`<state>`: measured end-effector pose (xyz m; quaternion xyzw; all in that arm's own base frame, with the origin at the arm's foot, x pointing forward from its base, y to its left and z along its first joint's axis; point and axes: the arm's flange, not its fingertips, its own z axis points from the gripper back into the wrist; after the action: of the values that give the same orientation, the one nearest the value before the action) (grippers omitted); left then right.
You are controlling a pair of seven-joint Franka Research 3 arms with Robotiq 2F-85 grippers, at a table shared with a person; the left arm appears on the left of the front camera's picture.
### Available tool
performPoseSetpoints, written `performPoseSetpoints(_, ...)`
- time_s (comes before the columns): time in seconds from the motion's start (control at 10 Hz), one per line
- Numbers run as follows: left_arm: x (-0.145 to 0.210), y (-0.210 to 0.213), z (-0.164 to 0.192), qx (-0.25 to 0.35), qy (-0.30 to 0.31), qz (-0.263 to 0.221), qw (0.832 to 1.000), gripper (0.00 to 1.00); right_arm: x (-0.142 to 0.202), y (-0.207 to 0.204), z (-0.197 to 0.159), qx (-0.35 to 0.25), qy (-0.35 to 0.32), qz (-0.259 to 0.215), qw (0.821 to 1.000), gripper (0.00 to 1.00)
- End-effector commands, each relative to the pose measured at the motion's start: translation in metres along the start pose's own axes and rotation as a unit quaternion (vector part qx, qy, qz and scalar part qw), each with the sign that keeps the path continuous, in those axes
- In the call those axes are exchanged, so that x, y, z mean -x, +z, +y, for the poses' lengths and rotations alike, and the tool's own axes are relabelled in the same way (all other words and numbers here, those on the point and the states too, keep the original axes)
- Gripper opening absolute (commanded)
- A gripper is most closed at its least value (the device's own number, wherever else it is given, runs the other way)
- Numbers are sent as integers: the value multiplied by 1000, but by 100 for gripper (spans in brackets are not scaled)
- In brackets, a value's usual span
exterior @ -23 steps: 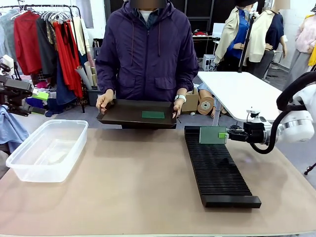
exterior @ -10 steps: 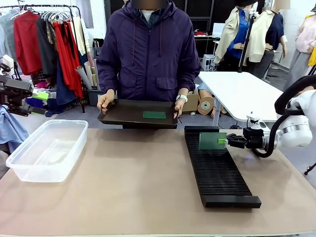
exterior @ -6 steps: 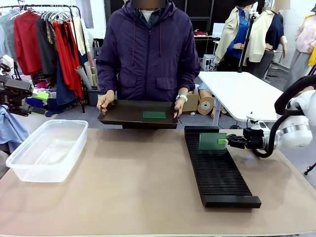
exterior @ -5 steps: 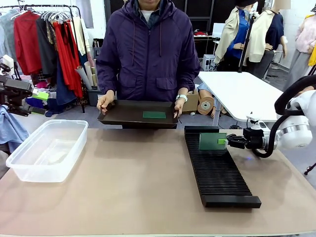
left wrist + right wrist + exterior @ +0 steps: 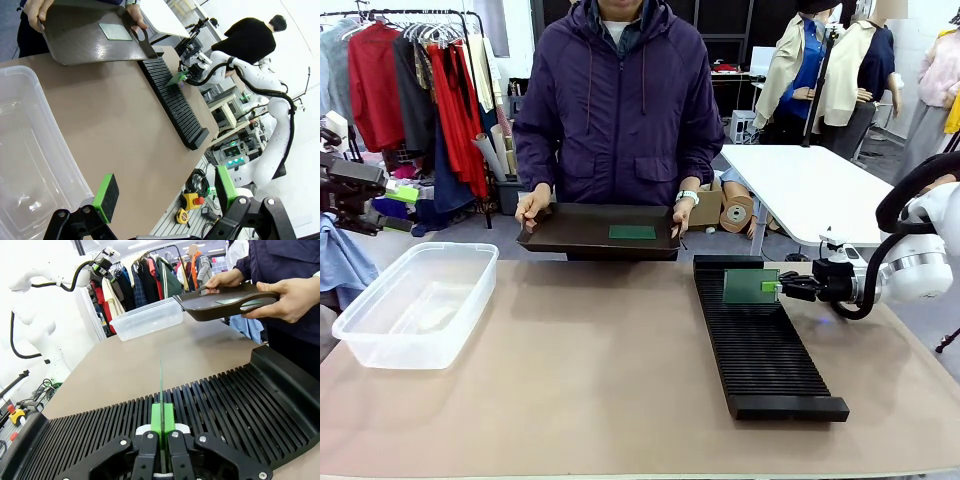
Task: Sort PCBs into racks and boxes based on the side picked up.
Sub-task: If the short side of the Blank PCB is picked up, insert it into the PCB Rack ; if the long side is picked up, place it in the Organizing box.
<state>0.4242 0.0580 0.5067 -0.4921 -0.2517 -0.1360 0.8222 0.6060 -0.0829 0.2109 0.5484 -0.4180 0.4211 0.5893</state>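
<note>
Over the far end of the black rack (image 5: 760,335), the right arm's fingers (image 5: 155,421) pinch a green PCB (image 5: 751,286) upright above the slots. Beyond the rack's far-left corner a person holds a dark tray (image 5: 560,238) carrying a second PCB (image 5: 632,232). Well left of the rack, on the tan bench (image 5: 590,380), sits the clear tub (image 5: 380,335), the left arm's fingers (image 5: 106,191) spread beside it; a clothes rail (image 5: 455,100) stands behind.

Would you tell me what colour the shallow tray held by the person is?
The shallow smooth tray is dark, nearly black; the front view shows it best.
</note>
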Motion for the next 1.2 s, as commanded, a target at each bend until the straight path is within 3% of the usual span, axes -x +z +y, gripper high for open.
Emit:
performPoseSetpoints(0.0,0,1,-2,4,-1,0,1000,100,0,0,0,0,0,0,1000,0)
performPoseSetpoints(0.2,0,1,-2,4,-1,0,1000,100,2,-4,-9,27,2,2,1000,0)
performPoseSetpoints(1.1,0,1,-2,4,-1,0,1000,100,7,-7,-17,6,28,19,999,0)
